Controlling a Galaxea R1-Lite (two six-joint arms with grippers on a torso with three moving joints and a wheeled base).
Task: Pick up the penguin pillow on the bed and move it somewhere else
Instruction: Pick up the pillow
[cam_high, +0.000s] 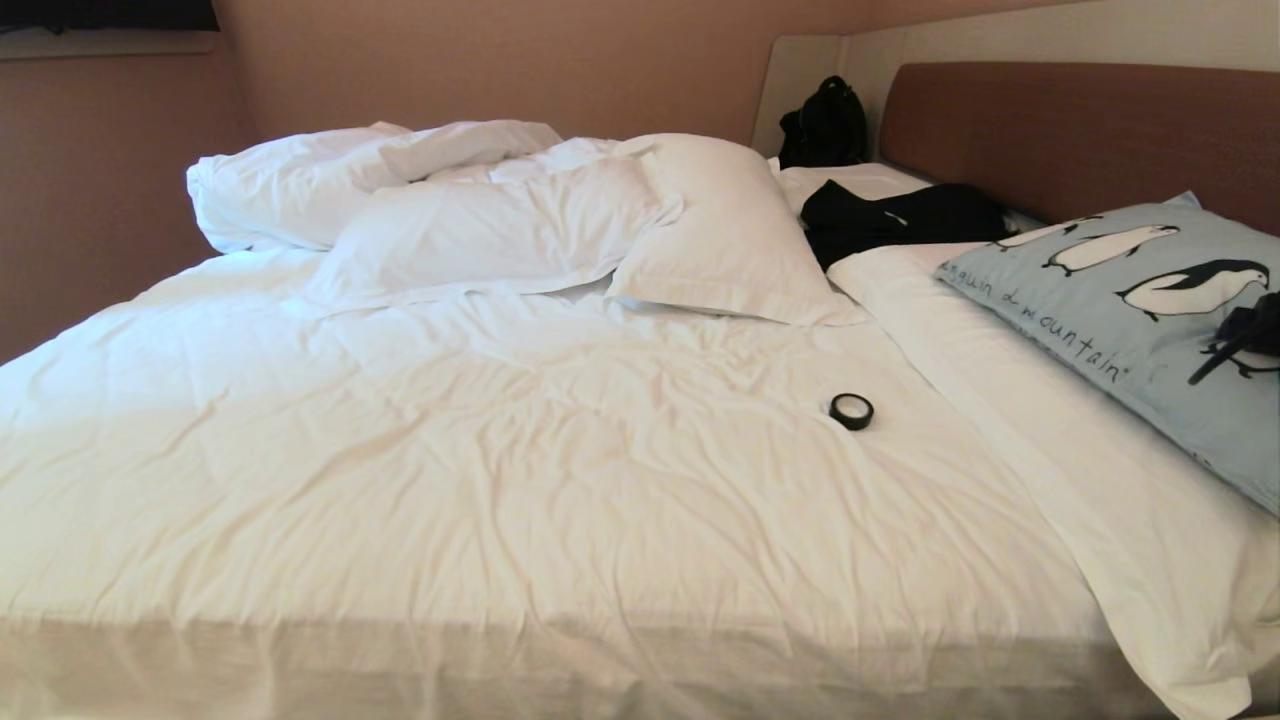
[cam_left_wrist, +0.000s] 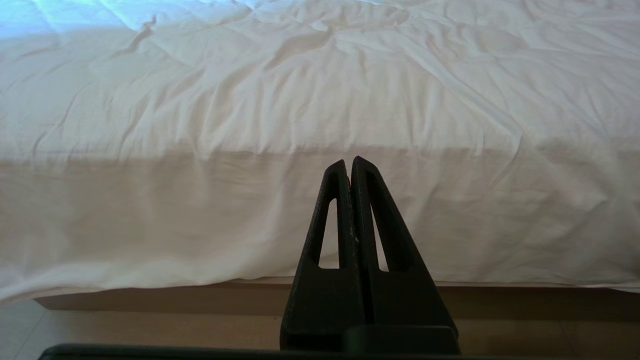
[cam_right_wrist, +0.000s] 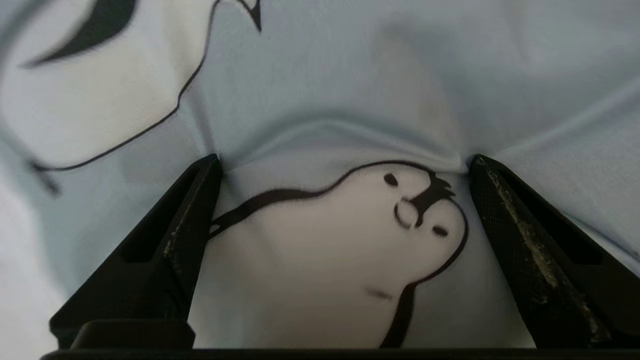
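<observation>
The pale blue penguin pillow leans against the brown headboard at the right side of the bed, print side up. My right gripper shows as a dark shape at the right edge, on the pillow's face. Seen from the right wrist, that gripper is open wide, both fingertips pressed into the pillow's fabric, which puckers between them over a penguin print. My left gripper is shut and empty, parked low before the bed's near edge.
White pillows and a bunched duvet lie at the far side of the bed. A black tape roll sits on the sheet mid-bed. Dark clothing and a black bag lie near the headboard.
</observation>
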